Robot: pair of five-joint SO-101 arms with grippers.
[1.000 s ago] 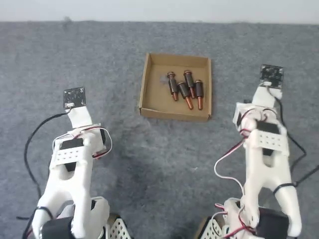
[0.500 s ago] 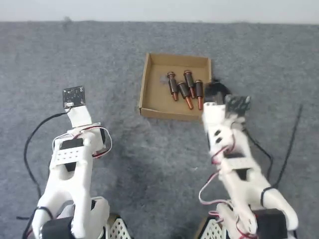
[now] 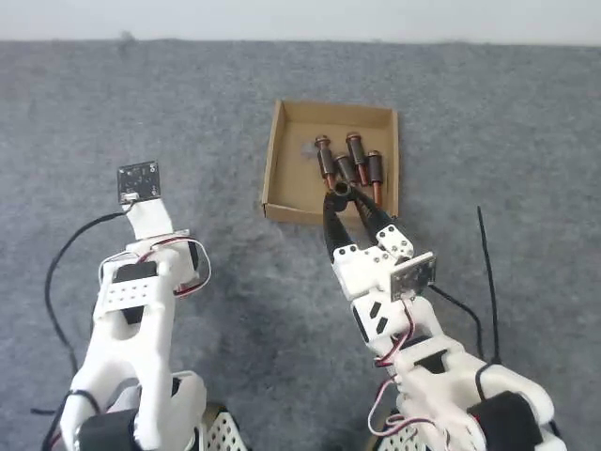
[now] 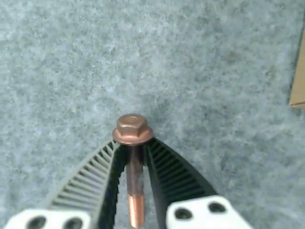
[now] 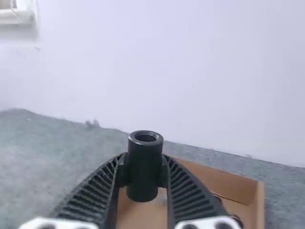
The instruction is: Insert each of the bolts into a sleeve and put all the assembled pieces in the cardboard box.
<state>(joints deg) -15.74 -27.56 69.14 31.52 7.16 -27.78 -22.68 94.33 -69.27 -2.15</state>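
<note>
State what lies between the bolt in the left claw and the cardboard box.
Bare grey carpet: in the left wrist view, nothing sits between the bolt, gripped by the left claw, and the cardboard box edge.

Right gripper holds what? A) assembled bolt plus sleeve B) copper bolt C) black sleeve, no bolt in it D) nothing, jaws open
C: in the right wrist view the right gripper is shut on a black sleeve whose bore is open and empty; the copper bolt sits in the left gripper.
</note>
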